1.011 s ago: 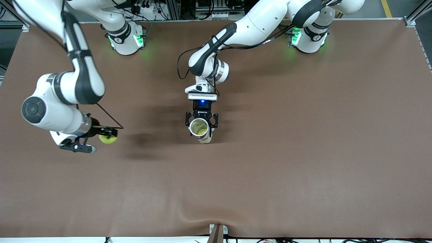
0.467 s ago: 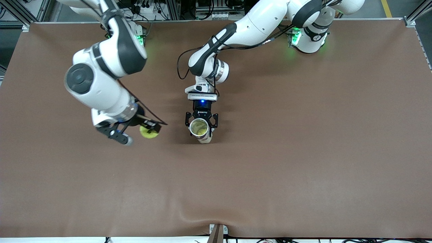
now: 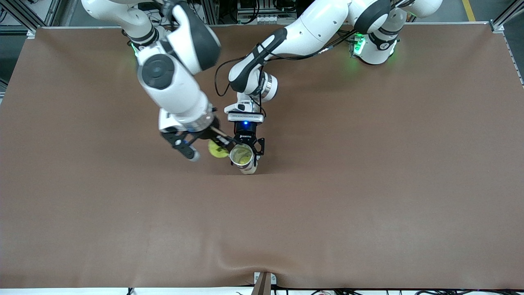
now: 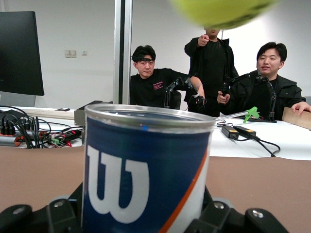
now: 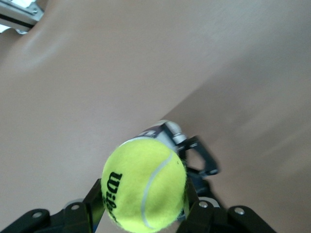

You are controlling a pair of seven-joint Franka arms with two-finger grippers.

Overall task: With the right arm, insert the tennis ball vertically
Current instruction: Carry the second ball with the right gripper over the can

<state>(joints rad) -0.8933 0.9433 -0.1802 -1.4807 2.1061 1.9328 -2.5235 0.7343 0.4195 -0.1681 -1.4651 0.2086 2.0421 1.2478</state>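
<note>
White "W" on blue can (image 4: 146,170); "Wilson" on tennis ball (image 5: 145,186).

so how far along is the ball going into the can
Done: the right gripper is shut on the tennis ball, and the left gripper holds the can upright on the table, mouth open. In hand: the ball is up beside the can's rim, not yet over the opening. Left: centre it above the mouth, lower it in and let go.
</note>
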